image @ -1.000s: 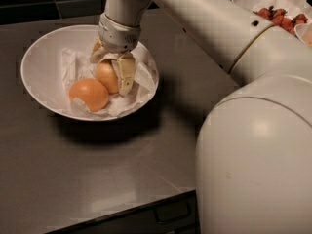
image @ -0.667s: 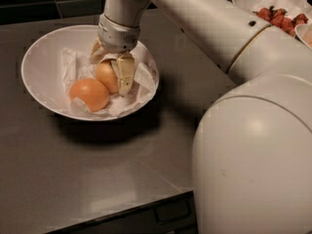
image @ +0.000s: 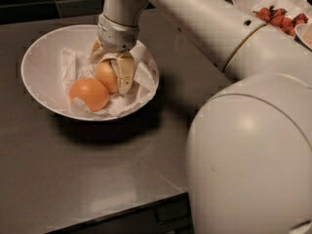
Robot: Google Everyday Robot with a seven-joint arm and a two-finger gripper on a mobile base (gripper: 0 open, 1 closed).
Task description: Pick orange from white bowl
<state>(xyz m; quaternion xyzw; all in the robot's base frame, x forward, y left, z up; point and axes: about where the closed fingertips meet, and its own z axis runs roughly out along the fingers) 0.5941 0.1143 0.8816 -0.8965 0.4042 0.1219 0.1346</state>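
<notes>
The white bowl, lined with crumpled white paper, stands at the left of the dark table. Two fruits lie in it. The paler, yellowish orange sits in the middle. A deeper reddish-orange fruit lies in front of it to the left. My gripper reaches down into the bowl from above and is shut on the orange, with one finger pressed on its right side and the other behind it. The orange still rests on the paper.
My large white arm and body fill the right half of the view. A white bowl with red berries and more dishes stand at the far right back. The table's front edge runs along the bottom.
The gripper and both fruits have stayed where they were. The big near part of my arm has edged slightly to the left.
</notes>
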